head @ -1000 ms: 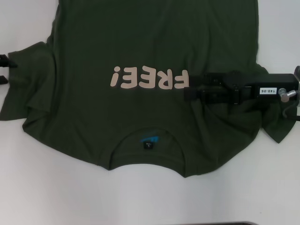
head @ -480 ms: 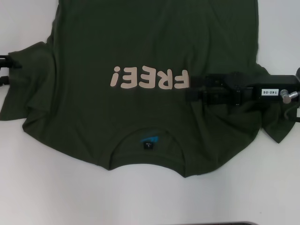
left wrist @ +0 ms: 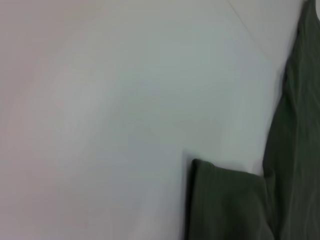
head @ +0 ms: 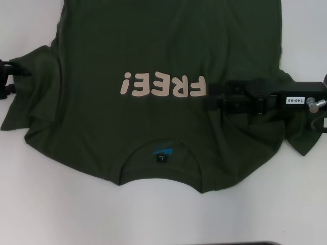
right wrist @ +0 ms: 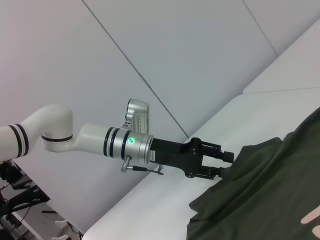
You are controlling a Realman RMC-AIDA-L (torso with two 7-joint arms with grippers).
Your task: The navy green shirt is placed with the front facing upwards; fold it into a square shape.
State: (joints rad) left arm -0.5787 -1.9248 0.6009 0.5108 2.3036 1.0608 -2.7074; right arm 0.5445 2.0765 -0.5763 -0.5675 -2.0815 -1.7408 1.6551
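Shirt: the navy green shirt (head: 168,56) lies flat on the white surface (head: 61,214), front up, collar toward the near edge and hem running out past the far edge of the head view.
Lettering: pale pink "FREE!" (head: 162,85) crosses the chest, upside down from the head camera.
Neck label: a blue label (head: 162,151) sits inside the collar, near the middle of the near side.
Left sleeve: it spreads out to the left, creased and partly bunched; the left wrist view shows its corner (left wrist: 225,200) lying on the white surface.
Left gripper: the left gripper (head: 11,76) is at the far-left edge, at the end of the left sleeve. In the right wrist view (right wrist: 222,165) its fingers reach the sleeve's edge with a narrow gap between them; I cannot tell whether they grip the cloth.
Right gripper: the right gripper (head: 209,95) reaches in from the right, over the shirt's right chest, its tip just beside the "F" of the lettering. I cannot tell whether its fingers are open or closed.
Right sleeve: it lies under and behind the right arm, its end poking out near the right edge.
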